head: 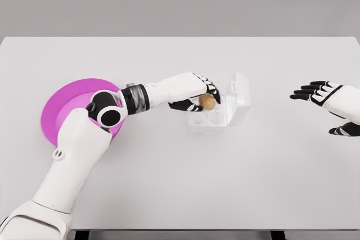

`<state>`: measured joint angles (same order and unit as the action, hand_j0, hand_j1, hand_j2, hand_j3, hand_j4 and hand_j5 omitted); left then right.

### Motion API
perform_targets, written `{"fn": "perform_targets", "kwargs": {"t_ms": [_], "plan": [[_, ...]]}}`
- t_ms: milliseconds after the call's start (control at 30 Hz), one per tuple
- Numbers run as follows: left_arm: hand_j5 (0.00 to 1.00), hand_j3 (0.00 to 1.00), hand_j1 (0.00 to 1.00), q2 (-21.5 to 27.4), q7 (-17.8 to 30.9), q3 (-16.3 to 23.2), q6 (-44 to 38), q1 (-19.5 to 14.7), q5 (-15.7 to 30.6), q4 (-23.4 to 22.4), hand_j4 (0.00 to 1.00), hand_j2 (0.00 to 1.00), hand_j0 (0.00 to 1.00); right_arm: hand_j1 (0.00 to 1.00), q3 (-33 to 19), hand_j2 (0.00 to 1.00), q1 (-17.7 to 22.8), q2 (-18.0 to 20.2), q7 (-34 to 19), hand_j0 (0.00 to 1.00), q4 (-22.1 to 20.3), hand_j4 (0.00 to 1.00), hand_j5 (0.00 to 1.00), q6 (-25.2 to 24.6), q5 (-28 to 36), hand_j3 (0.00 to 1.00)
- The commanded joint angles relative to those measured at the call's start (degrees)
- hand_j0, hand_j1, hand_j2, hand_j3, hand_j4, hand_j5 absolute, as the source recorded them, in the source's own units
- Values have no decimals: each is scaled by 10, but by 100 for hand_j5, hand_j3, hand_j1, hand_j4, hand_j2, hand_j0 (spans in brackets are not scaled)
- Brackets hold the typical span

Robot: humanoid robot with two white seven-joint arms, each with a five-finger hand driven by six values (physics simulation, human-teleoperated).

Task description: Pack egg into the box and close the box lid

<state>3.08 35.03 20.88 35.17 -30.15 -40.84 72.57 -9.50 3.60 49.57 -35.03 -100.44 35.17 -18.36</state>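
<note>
A brown egg (207, 102) is held in my left hand (201, 97), whose fingers are curled around it just above the far left cell of the clear egg box (209, 121). The box sits near the table's middle with its lid (239, 98) standing open on the right side. Two empty round cells show at the box's front. My right hand (320, 95) hovers at the right edge with fingers spread and holds nothing.
A magenta plate (62, 108) lies on the white table (180, 184) at the left, partly covered by my left forearm. The table's front edge runs along the bottom of the view.
</note>
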Motion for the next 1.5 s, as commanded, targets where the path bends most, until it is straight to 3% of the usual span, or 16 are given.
{"fn": "perform_targets", "kwargs": {"t_ms": [0,33,367,900,1000,1167,1233,1333,1367,1467], "plan": [[83,83,83,1,0,-1,-2,0,5,0,83,83,83,100,0,100,0,1,0,100,0,100,100,-2,3,100],[87,87,87,2,0,-1,-2,0,5,0,87,87,87,100,0,100,0,1,0,100,0,100,100,-2,3,100],[94,94,94,9,0,-5,-2,0,7,6,94,94,94,100,-1,100,1,1,0,100,0,100,100,-2,3,100],[96,96,96,9,0,-12,-2,0,14,4,96,96,96,100,-15,100,7,0,0,100,9,100,100,-2,3,100],[97,97,97,10,0,-22,-2,-2,45,9,97,97,97,100,-15,100,9,0,0,100,9,100,100,-2,4,100],[100,100,100,46,0,-22,-2,-3,151,28,100,100,100,100,-15,100,13,0,0,100,9,100,100,-2,4,100],[100,100,100,68,0,-22,-2,-2,233,42,100,100,100,100,-15,100,17,0,0,100,10,100,100,-2,3,100],[100,100,100,122,0,-13,-2,7,427,88,100,100,100,100,-16,100,20,1,0,100,9,100,100,-2,3,100],[100,100,100,149,0,-8,-2,20,509,118,100,100,100,100,-15,100,18,2,0,100,9,100,100,-2,1,100],[100,100,100,233,0,-11,-2,59,697,181,100,100,100,100,-12,100,16,1,0,100,15,100,100,-2,-12,100]]}}
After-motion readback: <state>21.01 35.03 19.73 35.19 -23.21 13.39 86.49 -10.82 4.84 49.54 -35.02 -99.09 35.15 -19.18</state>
